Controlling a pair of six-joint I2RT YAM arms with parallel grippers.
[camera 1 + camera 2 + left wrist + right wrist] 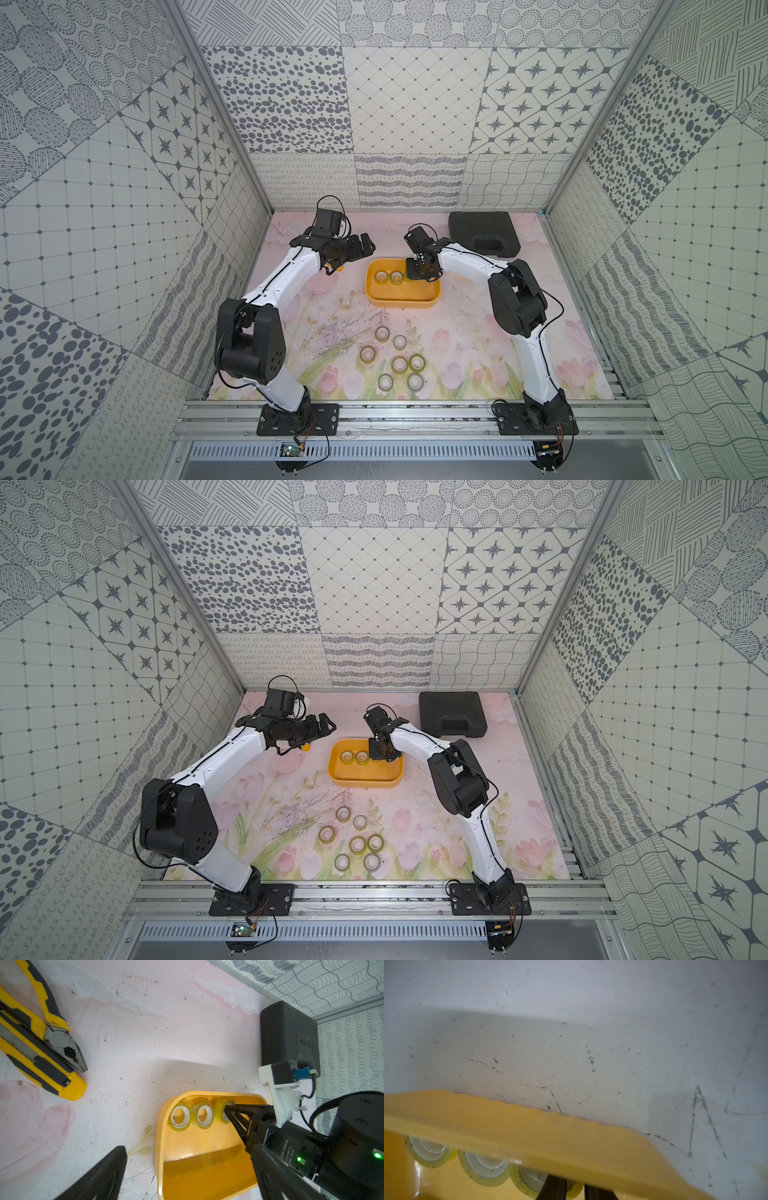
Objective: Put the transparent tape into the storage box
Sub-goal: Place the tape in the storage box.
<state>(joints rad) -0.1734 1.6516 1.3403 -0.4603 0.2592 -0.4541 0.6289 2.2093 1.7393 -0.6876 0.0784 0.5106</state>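
Note:
The yellow storage box [401, 305] [365, 783] sits mid-table. Two transparent tape rolls [381, 276] [395, 277] lie flat against its far wall. A third transparent tape roll [220, 1109] [527, 1180] is beside them. My right gripper [419, 272] [227, 1114] [575, 1186] reaches down into the box, with one finger inside this roll's core and the other outside, closed on its wall. My left gripper [365, 245] [188, 1148] hovers open to the left of the box, holding nothing. Several more tape rolls [399, 361] lie on the near table.
A black hard case [484, 232] [288, 1034] lies at the back right. Yellow-handled pliers [62, 1043] and a yellow utility knife [41, 1064] lie on the mat under my left arm. Patterned walls close in the table on three sides.

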